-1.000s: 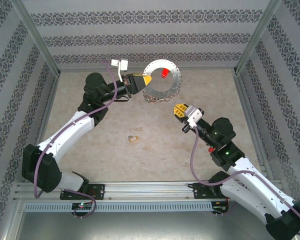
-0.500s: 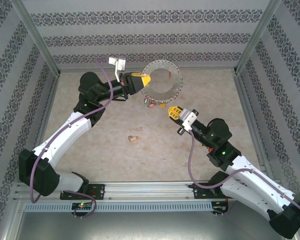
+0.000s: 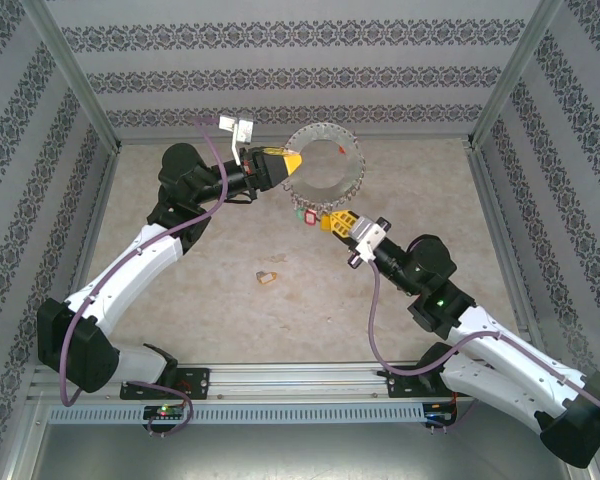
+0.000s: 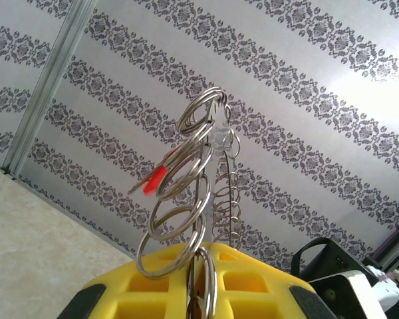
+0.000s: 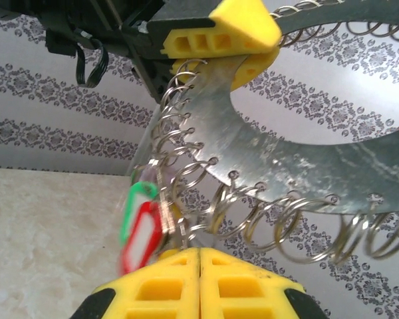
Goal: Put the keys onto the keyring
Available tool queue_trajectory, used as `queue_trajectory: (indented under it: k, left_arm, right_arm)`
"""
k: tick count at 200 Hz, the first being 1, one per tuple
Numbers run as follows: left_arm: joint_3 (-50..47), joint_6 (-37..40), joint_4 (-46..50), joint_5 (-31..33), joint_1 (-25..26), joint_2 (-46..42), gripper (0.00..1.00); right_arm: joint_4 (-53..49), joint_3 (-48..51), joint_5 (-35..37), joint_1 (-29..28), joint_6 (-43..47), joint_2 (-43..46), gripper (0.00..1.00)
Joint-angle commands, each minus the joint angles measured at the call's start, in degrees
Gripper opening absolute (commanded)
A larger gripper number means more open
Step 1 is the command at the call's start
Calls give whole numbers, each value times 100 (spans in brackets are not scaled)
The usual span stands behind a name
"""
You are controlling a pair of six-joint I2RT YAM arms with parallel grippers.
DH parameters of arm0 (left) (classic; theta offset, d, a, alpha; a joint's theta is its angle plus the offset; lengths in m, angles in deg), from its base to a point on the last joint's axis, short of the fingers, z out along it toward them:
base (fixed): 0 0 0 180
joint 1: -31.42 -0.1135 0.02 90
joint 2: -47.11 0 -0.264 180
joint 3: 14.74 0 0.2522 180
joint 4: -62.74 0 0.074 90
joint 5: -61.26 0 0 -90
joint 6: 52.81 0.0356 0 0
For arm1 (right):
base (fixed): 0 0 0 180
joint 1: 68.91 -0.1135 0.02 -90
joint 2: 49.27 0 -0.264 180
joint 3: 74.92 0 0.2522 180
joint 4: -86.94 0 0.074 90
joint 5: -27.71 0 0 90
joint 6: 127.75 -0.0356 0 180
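Note:
The keyring [image 3: 354,170] is a large silver hoop fringed with small split rings, held up in the air near the back wall. My left gripper [image 3: 293,160] is shut on the hoop's left rim; in the left wrist view the yellow fingers [image 4: 153,286] clamp it edge-on [image 4: 201,199]. Keys with green and red tags [image 3: 305,213] hang from the lower rim [image 5: 141,226]. My right gripper [image 3: 331,222] is shut just below the hoop [image 5: 286,153], its tips [image 5: 199,251] touching the hanging keys and rings. A tan key [image 3: 268,277] lies on the table.
The patterned back wall [image 3: 300,80] stands close behind the hoop. Metal frame posts [image 3: 80,80] rise at the back corners. Both arm bases sit on the rail [image 3: 300,380] at the near edge.
The right gripper has moved up and left until it is under the hoop's lower rim. The left arm shifted slightly left and turned the hoop, so the tagged keys now hang beside the right fingertips.

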Motion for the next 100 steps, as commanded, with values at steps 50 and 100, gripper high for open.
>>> queue_trajectory:
  k: [50, 100]
  left_arm:
    - [150, 158, -30, 174, 73, -234, 0]
    - [95, 146, 31, 290, 71, -262, 0]
  right_arm:
    - [261, -237, 167, -130, 118, -63, 9]
    - [127, -245, 388, -144, 295, -87, 12]
